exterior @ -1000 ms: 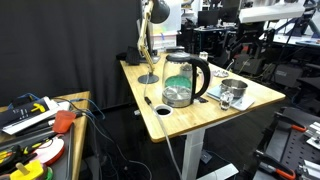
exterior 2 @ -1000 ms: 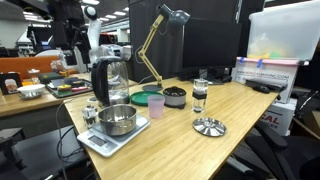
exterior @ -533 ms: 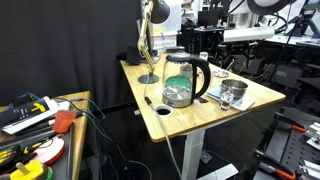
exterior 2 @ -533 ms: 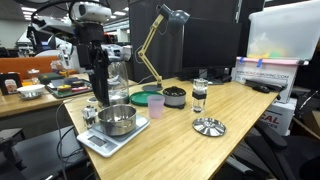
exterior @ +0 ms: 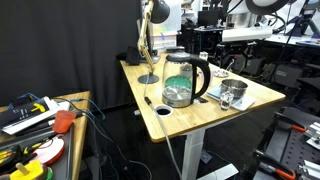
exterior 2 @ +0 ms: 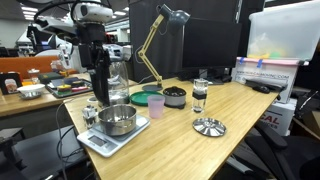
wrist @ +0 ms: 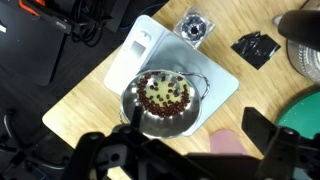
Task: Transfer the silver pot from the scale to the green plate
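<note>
The silver pot [wrist: 163,101] holds red beans and stands on the scale [wrist: 218,72], a flat pale slab. In both exterior views the pot [exterior 2: 117,120] [exterior: 233,93] sits on the scale [exterior 2: 101,143] near the table's corner. The green plate [exterior 2: 147,98] lies just beyond it and shows at the right edge of the wrist view [wrist: 304,114]. My gripper [wrist: 194,142] is open and empty above the pot, with its fingers spread wide. In an exterior view it [exterior 2: 100,96] hangs over the pot's far side, in front of the kettle.
A big glass kettle [exterior 2: 112,80] [exterior: 184,80] stands right behind the scale. A pink cup [exterior 2: 156,105] [wrist: 228,141] sits between scale and plate. Also on the table are a dark bowl [exterior 2: 174,96], a glass jar [exterior 2: 199,95], a metal lid [exterior 2: 208,126] and a desk lamp [exterior 2: 160,40].
The arm sank a little and shifted slightly sideways a second ago and still hangs above the pot. Over the last half second it has moved only slightly.
</note>
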Action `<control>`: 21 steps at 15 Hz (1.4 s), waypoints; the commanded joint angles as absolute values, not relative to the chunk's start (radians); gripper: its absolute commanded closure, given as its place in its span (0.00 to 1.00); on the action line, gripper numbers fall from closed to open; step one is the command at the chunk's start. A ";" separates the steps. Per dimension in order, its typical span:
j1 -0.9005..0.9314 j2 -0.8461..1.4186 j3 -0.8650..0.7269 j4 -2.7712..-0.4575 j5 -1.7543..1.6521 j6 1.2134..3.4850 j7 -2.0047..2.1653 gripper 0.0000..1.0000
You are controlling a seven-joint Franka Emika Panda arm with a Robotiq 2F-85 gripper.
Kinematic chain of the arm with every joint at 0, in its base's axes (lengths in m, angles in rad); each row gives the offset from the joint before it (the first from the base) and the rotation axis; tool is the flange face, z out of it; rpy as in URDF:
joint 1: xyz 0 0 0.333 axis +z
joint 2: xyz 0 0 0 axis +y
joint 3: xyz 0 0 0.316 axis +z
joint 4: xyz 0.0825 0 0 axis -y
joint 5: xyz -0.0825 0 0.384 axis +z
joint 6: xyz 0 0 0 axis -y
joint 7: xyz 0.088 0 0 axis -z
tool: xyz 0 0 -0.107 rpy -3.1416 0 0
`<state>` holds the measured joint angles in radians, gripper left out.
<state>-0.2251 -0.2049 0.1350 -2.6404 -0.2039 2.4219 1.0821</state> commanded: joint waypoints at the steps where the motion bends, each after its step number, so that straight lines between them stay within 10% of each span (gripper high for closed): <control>1: -0.202 -0.128 0.086 -2.604 -0.227 2.429 1.116 0.00; 21: -0.120 0.380 -0.139 -2.199 0.082 2.361 1.057 0.11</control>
